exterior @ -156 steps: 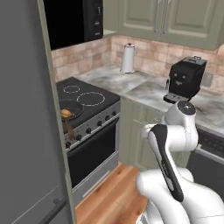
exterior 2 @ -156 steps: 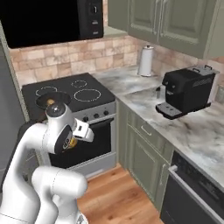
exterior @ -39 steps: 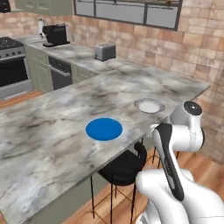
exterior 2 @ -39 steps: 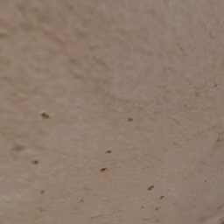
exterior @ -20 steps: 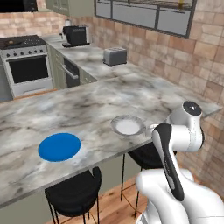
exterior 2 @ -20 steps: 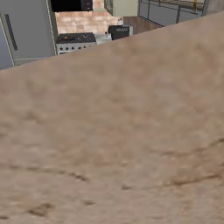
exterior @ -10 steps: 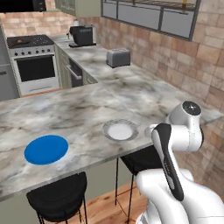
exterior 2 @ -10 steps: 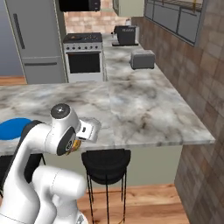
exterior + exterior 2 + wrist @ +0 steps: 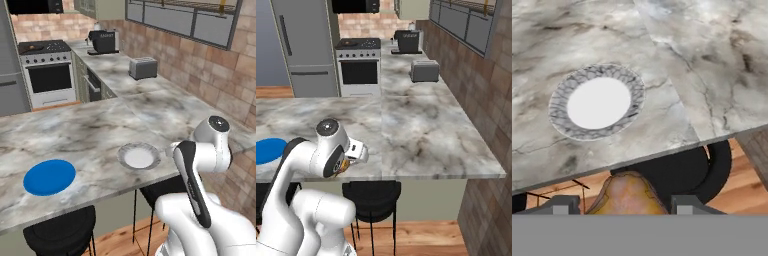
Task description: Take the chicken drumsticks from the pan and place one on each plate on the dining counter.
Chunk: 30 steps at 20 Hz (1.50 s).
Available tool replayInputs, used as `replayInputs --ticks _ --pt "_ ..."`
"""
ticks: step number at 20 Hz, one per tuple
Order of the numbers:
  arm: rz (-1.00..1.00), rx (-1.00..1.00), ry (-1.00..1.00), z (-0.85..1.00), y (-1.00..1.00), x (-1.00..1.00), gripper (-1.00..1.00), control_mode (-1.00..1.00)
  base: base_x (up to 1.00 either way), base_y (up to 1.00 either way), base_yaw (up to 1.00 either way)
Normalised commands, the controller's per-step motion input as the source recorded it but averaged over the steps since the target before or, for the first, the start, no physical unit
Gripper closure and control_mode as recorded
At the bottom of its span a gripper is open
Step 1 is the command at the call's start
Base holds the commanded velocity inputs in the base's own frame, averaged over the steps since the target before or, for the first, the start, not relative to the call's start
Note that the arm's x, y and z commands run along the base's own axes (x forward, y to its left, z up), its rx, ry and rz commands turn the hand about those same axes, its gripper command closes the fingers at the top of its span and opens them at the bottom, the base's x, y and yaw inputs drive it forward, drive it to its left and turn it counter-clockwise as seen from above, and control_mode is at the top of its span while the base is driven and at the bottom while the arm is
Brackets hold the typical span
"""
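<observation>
Gripper (image 9: 626, 200) is carrying one chicken drumstick (image 9: 628, 194), jaws clamped on it from both sides. In the right base view the orange lump shows at the hand (image 9: 345, 165), tucked close to the arm's body.

Step in hand, as I read it: get the drumstick over to a plate and drop it there. Both plates look bare: the white-grey rimmed plate (image 9: 138, 156) near the tabletop's front edge, and the blue plate (image 9: 49, 177) well off to its left on the same dining tabletop (image 9: 75, 135).

Position: in the hand view the drumstick hangs off the tabletop edge, over the black stool (image 9: 677, 172) and wooden floor. The rimmed plate (image 9: 598, 100) is ahead and a bit to the left in that view, apart from the jaws.

How I'd do it:
- carry forward over the edge with enough height that the meat clears the tabletop lip
- centre over the plate's white middle, not the patterned rim
- lower close before releasing, since a rounded lump may roll off
- keep the grip closed until it's over the plate

Pan not addressed here; the stove (image 9: 47, 70) is far back.
</observation>
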Motion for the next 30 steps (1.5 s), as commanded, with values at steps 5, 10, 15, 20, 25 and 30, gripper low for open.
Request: replayInputs --ticks 5,10,15,20,25,30 --pt "0.10 0.01 0.07 0.00 -0.05 0.47 1.00 -1.00 0.00 0.00 0.00" --pt "0.01 0.00 0.17 0.00 0.20 0.64 1.00 -1.00 0.00 0.00 0.00" --pt "0.00 0.00 0.07 -0.02 0.45 0.60 1.00 -1.00 0.00 0.00 0.00" --pt "0.00 0.00 -0.01 -0.23 0.37 0.52 1.00 -1.00 0.00 0.00 0.00" --pt "0.01 0.00 -0.03 -0.51 0.04 0.36 1.00 -1.00 0.00 0.00 0.00" --pt "0.00 -0.01 0.00 -0.55 0.00 0.36 1.00 -1.00 0.00 0.00 0.00"
